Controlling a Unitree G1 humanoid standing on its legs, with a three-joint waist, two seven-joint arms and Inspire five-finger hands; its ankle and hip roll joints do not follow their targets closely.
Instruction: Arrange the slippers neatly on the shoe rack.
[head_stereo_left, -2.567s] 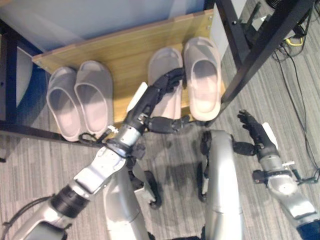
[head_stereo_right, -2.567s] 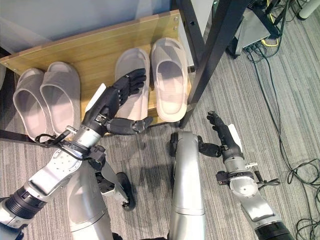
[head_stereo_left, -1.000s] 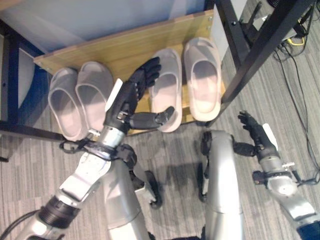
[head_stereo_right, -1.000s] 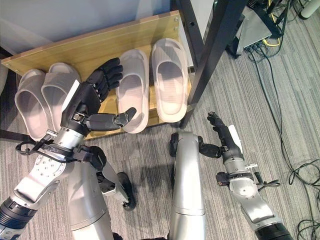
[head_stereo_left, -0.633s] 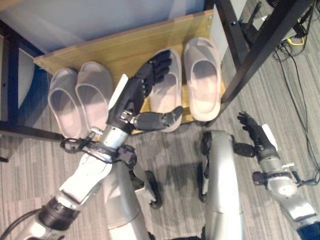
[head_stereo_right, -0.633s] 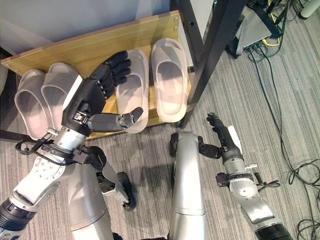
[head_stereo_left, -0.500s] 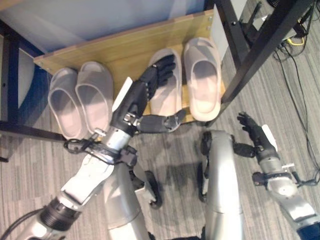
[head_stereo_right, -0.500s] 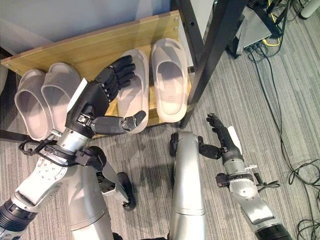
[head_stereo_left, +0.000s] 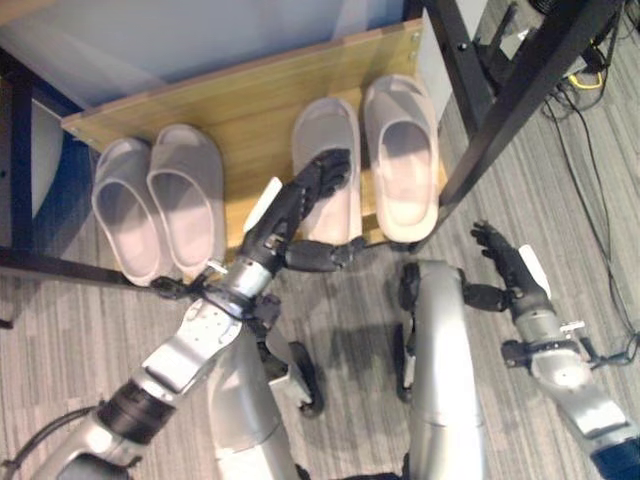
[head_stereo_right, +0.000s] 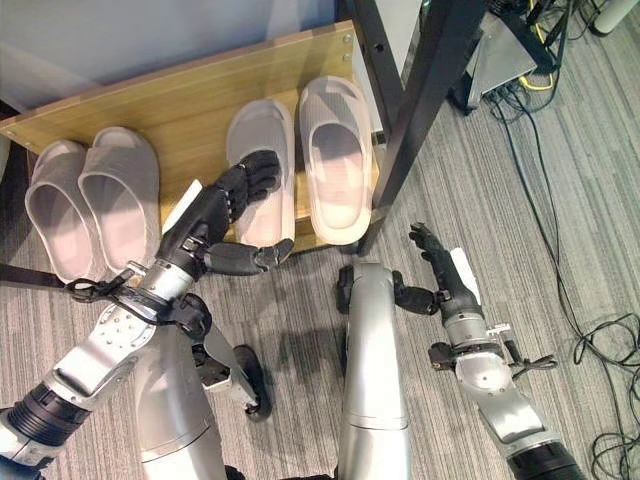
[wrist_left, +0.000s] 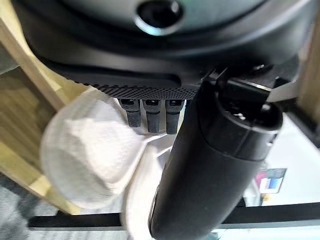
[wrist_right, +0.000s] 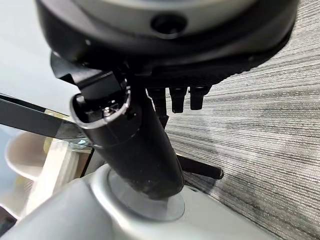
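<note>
Grey striped carpet surrounds a low wooden rack at 12 o'clock, a black post at 2. Four pale slippers sit on it: one pair at 10, another at 12. Left hand, fingers straight, lies released over that pair's left slipper. Right hand, relaxed and empty, hovers above carpet at 4. Left wrist view shows the slipper just beyond the fingers.

I see grey striped carpet across the lower frame, a black table leg upper right, pale wall upper left
</note>
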